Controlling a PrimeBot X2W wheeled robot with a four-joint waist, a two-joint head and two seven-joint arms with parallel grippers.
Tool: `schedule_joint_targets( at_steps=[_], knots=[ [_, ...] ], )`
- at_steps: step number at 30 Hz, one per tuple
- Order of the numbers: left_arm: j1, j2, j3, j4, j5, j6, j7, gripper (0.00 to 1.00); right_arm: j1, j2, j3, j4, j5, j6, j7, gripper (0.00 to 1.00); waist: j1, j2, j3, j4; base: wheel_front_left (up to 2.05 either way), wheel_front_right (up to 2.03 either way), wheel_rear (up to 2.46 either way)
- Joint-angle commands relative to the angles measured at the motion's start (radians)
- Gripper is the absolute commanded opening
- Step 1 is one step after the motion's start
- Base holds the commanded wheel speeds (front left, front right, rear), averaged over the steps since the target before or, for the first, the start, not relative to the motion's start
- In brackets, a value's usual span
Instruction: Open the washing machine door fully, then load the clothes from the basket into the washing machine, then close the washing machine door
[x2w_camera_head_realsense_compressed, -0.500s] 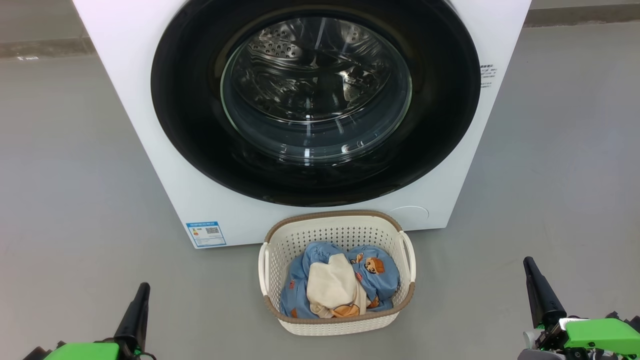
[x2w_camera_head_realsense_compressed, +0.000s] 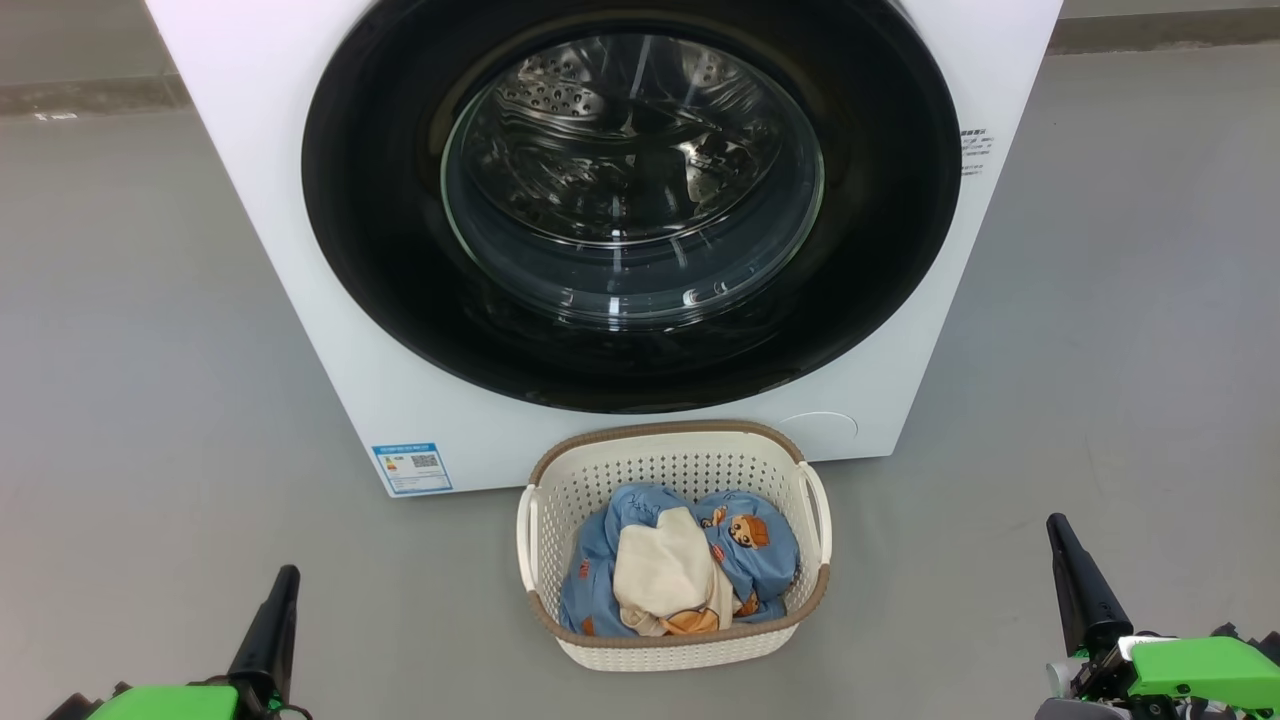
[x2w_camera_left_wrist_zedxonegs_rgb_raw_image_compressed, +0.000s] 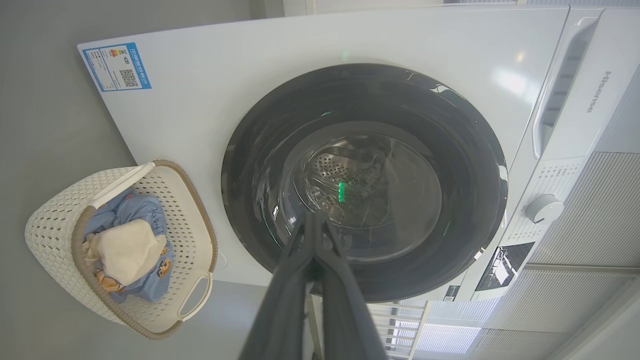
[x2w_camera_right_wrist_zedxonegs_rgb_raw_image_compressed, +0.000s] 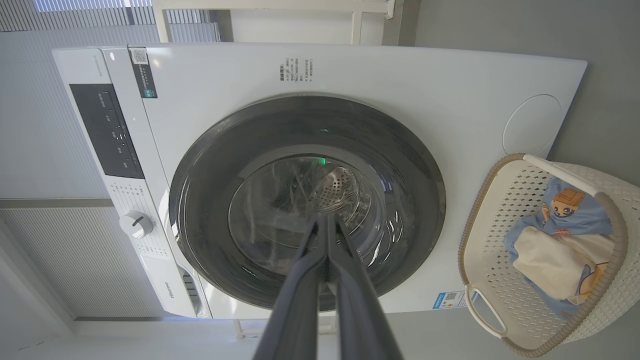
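Ahead of the left gripper and the right gripper, between the two, a small cream perforated plastic basket with a brown rim sits on the grey floor. It holds light blue bear-print clothes and a plain cream cloth. Beyond it stands the big white front-loading washing machine, its round black-rimmed glass door shut. Both grippers are pressed closed and empty.
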Motion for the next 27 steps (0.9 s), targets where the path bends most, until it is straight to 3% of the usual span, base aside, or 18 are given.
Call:
schedule_joint_targets(
  at_steps=[1,27],
  knots=[
    [-0.044,0.011,0.035,-0.024,0.015,-0.003,0.006,0.0,-0.043,-0.004,0.024,-0.024,-0.012,0.002,0.008,0.0,0.0,-0.0001,0.0,0.0,0.0,0.0,0.0],
    [-0.044,0.01,0.036,-0.024,0.015,-0.003,0.007,0.0,-0.043,-0.004,0.023,-0.024,-0.012,0.002,0.008,0.0,0.0,-0.0001,0.0,0.0,0.0,0.0,0.0]
  ],
)
